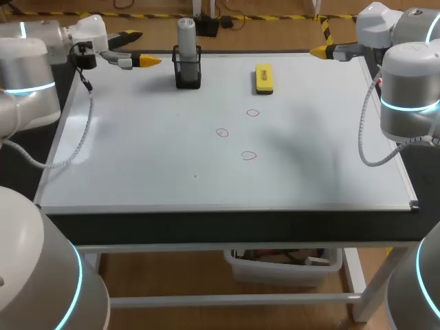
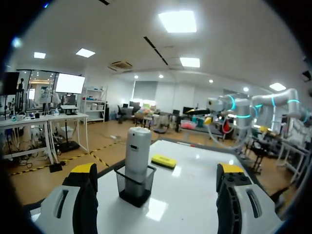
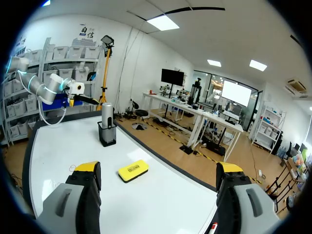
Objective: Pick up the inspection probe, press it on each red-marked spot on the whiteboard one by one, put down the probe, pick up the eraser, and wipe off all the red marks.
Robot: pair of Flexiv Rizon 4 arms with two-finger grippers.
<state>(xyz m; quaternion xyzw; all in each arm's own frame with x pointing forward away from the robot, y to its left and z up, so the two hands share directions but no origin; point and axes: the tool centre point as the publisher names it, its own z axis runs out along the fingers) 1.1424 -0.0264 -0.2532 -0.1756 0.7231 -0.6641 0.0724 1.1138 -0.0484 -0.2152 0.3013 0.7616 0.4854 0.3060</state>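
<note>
As seen from above, the probe [image 1: 186, 34] stands in its holder [image 1: 188, 74] at the board's [image 1: 137, 158] eleven o'clock. From the left wrist, my left gripper [image 2: 158, 170] is spread, probe at twelve; rigid, smooth, probably light, so I'd pinch its bare upper barrel. From the right wrist, my right gripper [image 3: 158, 168] is spread too, eraser [image 3: 133, 171] ahead.

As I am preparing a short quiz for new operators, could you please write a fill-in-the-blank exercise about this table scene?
1. The whiteboard bears ____ red marks.
2. The eraser lying on the board is ____ in colour.
3. The inspection probe stands ____ in its black holder.
4. The left gripper and the right gripper are both ____ and hold nothing.
Missing words: three; yellow; upright; open.
</note>
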